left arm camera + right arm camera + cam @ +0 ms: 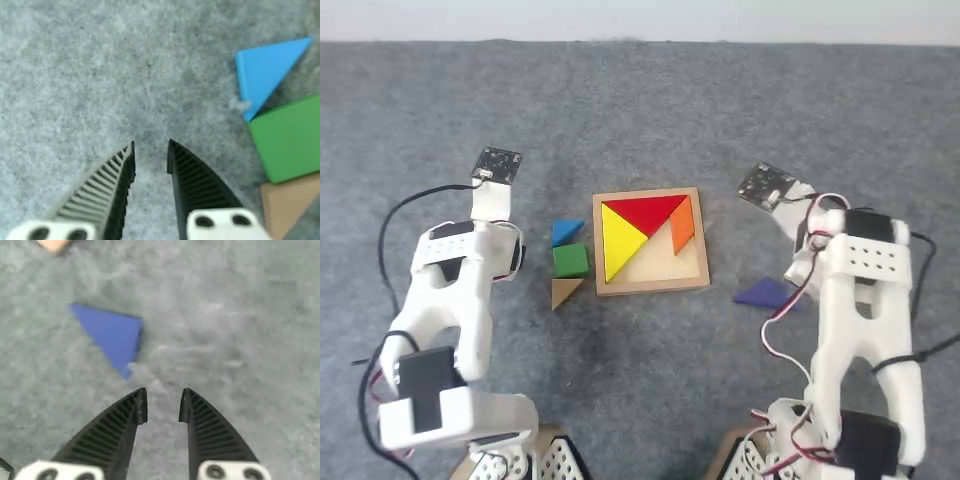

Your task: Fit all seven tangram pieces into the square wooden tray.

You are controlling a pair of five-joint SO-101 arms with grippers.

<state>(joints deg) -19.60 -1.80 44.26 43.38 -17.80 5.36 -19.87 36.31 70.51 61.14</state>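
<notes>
Your left gripper (150, 146) is slightly open and holds nothing. It hangs over the grey mat (75, 75), left of the blue triangle (265, 70), green square (290, 140) and tan triangle (287, 207). Your right gripper (163, 392) is also slightly open and empty, near the dark blue triangle (112, 335). The tray (650, 287) sits between the arms and holds the red triangle (645, 210), yellow triangle (620, 243) and orange piece (683, 225).

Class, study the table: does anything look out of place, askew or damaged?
Nothing looks damaged. Four pieces lie outside the square wooden tray: a light blue triangle, green square and tan triangle beside one edge, an indigo triangle alone past the opposite edge.
</notes>
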